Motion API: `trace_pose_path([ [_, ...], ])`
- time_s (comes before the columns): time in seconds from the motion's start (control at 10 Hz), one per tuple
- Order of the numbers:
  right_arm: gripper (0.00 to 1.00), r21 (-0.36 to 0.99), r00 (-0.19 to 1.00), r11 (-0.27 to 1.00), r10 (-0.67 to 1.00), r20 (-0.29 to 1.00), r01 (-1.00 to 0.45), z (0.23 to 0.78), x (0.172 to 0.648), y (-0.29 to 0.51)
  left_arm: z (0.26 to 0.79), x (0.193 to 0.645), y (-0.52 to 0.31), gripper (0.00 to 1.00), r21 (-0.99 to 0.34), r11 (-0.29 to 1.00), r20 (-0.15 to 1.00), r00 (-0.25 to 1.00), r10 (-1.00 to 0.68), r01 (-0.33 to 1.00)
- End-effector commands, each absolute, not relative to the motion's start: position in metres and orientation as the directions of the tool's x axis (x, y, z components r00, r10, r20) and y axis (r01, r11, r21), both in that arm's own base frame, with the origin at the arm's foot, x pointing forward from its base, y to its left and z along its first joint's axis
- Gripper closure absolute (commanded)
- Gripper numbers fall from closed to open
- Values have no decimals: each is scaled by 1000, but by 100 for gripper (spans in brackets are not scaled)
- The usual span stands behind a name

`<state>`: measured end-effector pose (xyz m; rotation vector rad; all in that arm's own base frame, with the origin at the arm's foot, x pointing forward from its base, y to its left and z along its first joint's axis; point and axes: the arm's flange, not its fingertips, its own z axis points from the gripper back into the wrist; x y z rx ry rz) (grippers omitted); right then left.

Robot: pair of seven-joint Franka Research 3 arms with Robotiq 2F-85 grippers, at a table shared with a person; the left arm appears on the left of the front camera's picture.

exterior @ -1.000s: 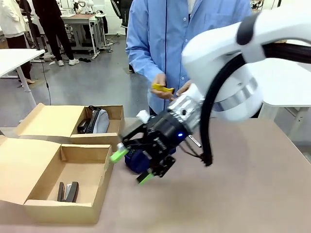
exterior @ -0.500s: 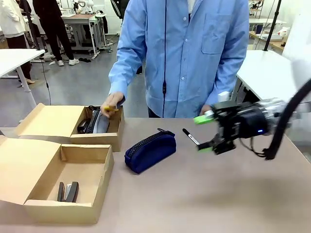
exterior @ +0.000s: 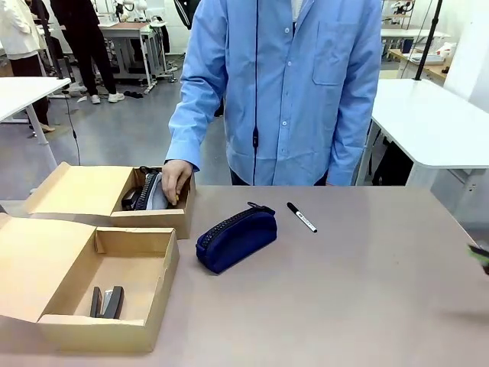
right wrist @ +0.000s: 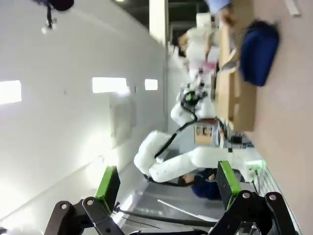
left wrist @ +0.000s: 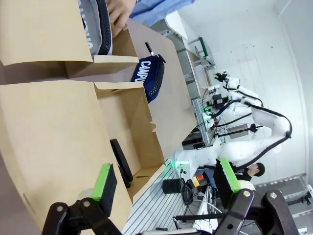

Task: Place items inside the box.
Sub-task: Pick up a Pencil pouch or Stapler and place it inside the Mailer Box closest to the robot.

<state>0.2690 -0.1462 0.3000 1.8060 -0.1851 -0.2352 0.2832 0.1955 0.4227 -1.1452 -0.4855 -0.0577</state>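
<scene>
A lab or workshop hall is indicated: a bare grey floor (exterior: 130,130) is seen, with a white table (exterior: 23,88) at nine o'clock, a second white table (exterior: 435,122) at three o'clock and an equipment bench (exterior: 126,29) at eleven.

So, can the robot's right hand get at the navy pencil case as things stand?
Probably yes: the navy pencil case lies in the open on the table, the person's hand is away in the far box, and the right hand is open.

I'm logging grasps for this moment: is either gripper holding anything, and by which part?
Nothing is held. The left gripper and the right gripper both stand open and empty; the navy pencil case lies free on the table.
</scene>
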Motion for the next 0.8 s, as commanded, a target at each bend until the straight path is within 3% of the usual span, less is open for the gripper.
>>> trace_pose_path([
  [0.0, 0, 988, 939, -152, -333, -86, 36, 291, 178, -38, 424, 284, 195, 0, -857, 410, 422, 883, 207, 314],
  [0.1, 0, 970, 966, -244, -250, -62, -1, 300, 269, -146, 424, 284, 195, 0, -857, 410, 422, 883, 207, 314],
  [0.7, 0, 970, 966, -244, -250, -62, -1, 300, 269, -146, 424, 284, 195, 0, -857, 410, 422, 883, 207, 314],
])
